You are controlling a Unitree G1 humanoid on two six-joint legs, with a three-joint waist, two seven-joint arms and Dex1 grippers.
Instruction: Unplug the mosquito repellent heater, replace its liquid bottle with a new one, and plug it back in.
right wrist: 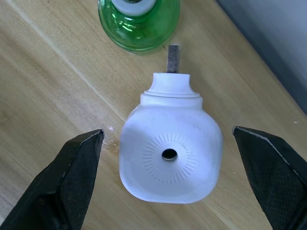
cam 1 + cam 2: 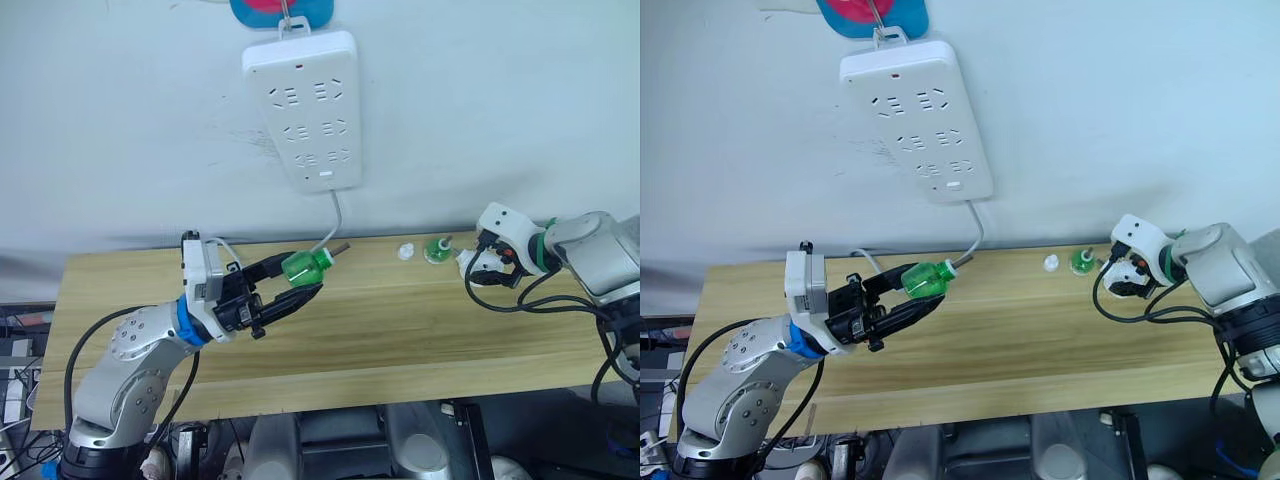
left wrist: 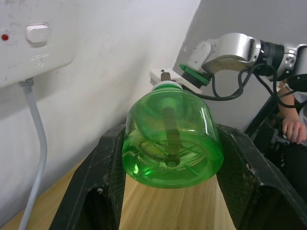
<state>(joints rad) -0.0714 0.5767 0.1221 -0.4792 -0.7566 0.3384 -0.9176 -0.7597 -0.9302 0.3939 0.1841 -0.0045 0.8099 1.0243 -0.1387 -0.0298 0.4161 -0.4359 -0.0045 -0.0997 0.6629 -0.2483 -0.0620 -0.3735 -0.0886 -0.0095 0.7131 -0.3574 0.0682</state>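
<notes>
Two grippers worked over a wooden table [image 2: 400,340] with bare board between them. From the head views, the left gripper [image 2: 300,280] pinched a green bottle [image 2: 305,266] above the table's middle, below the hanging power strip [image 2: 303,108] and beside its cord [image 2: 335,222]. Far right, a white cap [image 2: 405,251] and a second green bottle [image 2: 437,250] stood near the wall. The right wrist view showed the right gripper [image 1: 168,163] spread wide around the white heater [image 1: 170,155], untouched, lying just beside that bottle.
</notes>
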